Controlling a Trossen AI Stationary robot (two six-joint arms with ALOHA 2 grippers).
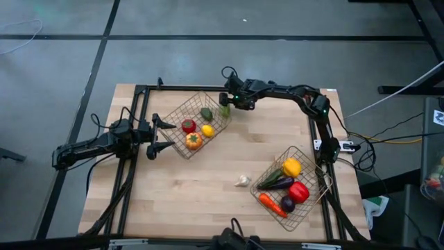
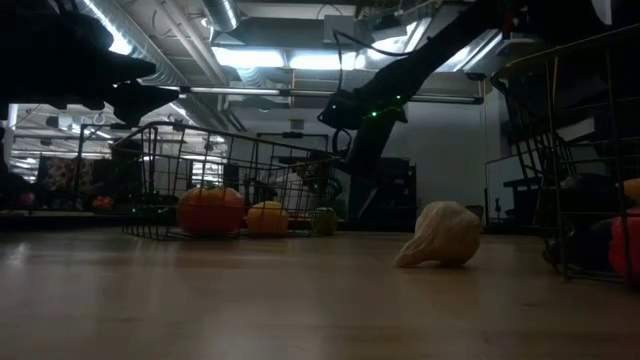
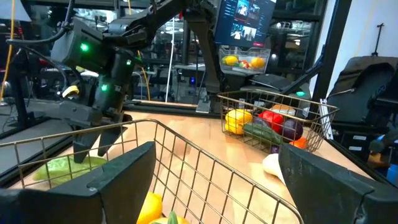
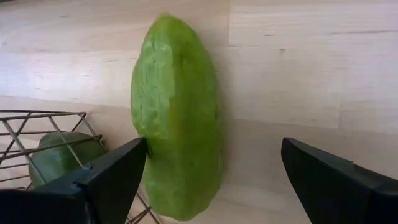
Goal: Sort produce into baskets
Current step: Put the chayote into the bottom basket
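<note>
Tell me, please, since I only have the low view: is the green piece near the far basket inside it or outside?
Observer: Outside. The high view shows the green piece on the table beside the basket, by its corner.
Operator: Is the right arm holding it?
Observer: No. In the right wrist view the right gripper has its fingers open, with the piece between them, resting on the wood.
Operator: Where is the left arm?
Observer: The left gripper is at the opposite side of that same basket, fingers open and empty.
</note>
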